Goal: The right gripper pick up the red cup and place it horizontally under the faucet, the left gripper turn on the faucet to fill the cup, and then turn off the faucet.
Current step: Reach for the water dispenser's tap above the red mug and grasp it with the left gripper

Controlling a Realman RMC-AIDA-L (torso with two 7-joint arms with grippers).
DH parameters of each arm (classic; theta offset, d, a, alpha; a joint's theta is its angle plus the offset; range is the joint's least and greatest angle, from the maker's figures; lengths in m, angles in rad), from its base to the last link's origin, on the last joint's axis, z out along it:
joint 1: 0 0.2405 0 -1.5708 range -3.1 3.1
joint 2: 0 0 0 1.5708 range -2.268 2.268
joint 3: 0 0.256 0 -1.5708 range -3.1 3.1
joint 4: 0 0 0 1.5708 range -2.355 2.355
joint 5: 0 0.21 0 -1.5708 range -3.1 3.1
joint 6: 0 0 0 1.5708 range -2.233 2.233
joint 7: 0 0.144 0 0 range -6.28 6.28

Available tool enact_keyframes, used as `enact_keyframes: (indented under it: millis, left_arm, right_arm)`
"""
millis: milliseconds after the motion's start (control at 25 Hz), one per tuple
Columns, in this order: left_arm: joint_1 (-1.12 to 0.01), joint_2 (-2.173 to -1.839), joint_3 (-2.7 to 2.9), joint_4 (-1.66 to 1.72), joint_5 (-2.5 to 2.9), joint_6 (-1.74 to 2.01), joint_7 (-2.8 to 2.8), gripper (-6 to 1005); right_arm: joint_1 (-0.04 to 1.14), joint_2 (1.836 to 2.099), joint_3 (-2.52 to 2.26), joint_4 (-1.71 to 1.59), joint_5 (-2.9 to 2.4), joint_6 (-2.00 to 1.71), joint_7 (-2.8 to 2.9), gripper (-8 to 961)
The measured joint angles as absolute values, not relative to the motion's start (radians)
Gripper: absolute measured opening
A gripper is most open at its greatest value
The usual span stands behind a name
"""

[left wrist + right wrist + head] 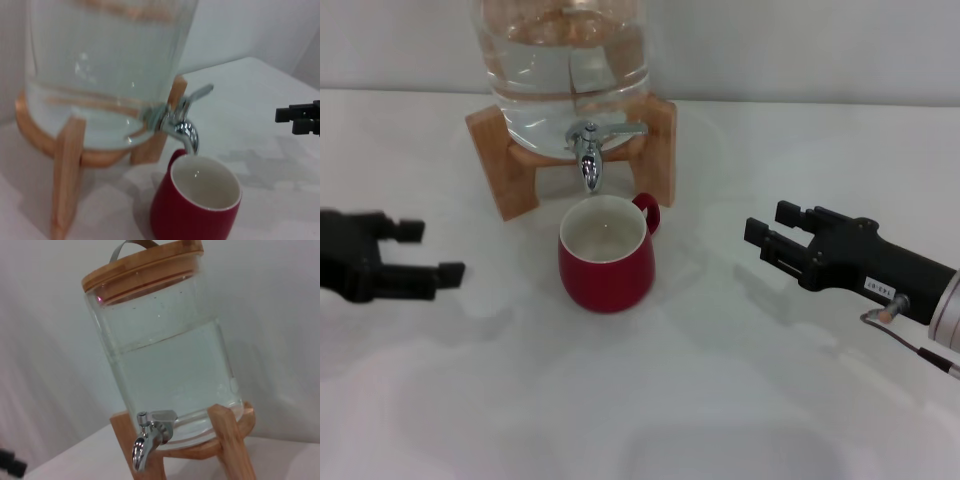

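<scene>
**Now the tap: cup is set, lever comes next**

Upright on the table [740,400], the red cup [607,258] stands directly below the faucet [590,150] spout, its handle toward the wooden stand [505,170]. No water seems to be in it yet. The right gripper [775,232] hangs well apart on the right, jaws open and empty. The left gripper [428,252], also open and empty, is on the move, well to the left. It should probably approach the sideways lever level, close squarely on it, and turn gently so the water jug [565,60] stays put.
</scene>
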State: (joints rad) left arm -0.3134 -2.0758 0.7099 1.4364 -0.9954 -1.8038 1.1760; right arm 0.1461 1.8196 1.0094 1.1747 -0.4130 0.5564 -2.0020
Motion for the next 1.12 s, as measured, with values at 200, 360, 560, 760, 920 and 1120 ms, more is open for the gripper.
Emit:
enact_keyframes:
  millis: [200,360,560,760,920,1120]
  left_arm:
    - [-0.326,-2.074,0.752,1.623,-0.994,-1.818,1.162,887]
    - [-0.375,-2.068,0.779,1.674,-0.973,-1.809,1.173,887]
    - [-0.442,-2.072,0.790,1.676,-0.941,-1.795,1.201,887]
    - [-0.462,-2.073,0.860,1.671,-0.946,-1.734,1.206,887]
    - [-0.489,-2.074,0.902,1.660,-0.947,-1.704,1.192,887]
    - [-0.555,-2.068,0.909,1.625,-0.942,-1.731,1.158,887]
  right_arm:
    - [0.148,1.821,1.011,1.160,-0.420,0.580,-2.001,523]
    - [0.148,1.826,1.015,1.159,-0.454,0.605,-2.003,529]
    - [0.150,1.833,1.025,1.159,-0.491,0.622,-2.005,536]
    - [0.150,1.838,1.030,1.160,-0.522,0.645,-2.009,543]
    - [0.150,1.850,1.044,1.163,-0.582,0.656,-2.009,548]
    - [0.139,1.875,1.067,1.165,-0.651,0.668,-2.009,555]
